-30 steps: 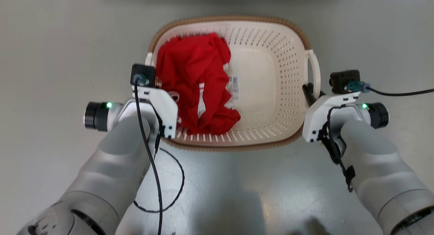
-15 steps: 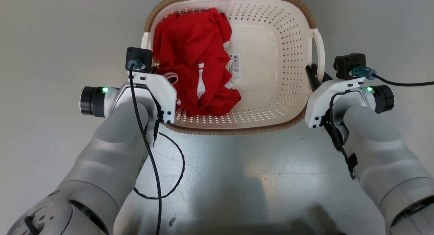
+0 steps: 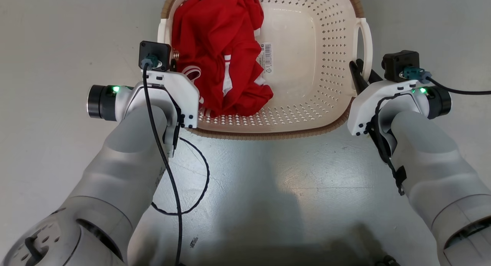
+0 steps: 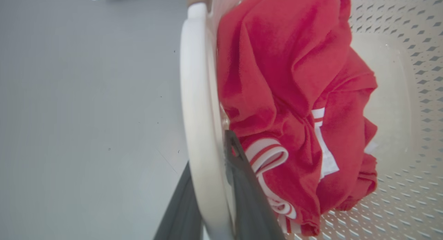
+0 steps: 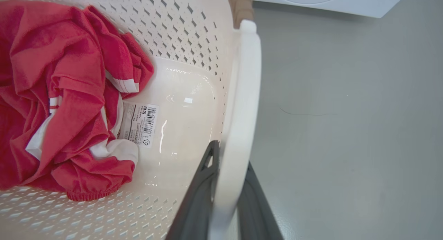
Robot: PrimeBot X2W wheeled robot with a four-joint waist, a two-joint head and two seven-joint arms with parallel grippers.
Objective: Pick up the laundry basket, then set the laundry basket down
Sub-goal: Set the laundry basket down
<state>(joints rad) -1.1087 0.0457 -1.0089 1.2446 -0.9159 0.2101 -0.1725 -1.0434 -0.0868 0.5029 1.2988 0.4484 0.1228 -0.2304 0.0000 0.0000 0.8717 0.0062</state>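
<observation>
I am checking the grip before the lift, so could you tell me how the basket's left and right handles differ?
The left handle has the red garment bunched against its inner side; the right handle has bare basket wall there. From the head, the left handle is partly hidden behind the left wrist; the right handle shows nearly whole. Both are white loops, clamped by the left pincer and right pincer respectively.

I'm seeing the laundry basket [image 3: 318,85] showing cream-white with diamond perforations, its rim [image 3: 268,134] running woven brown. The garment [image 3: 218,47] is glowing red with white stripes, the sticker [image 3: 265,58] showing black bars on white, the floor [image 3: 57,47] lying pale grey.
</observation>
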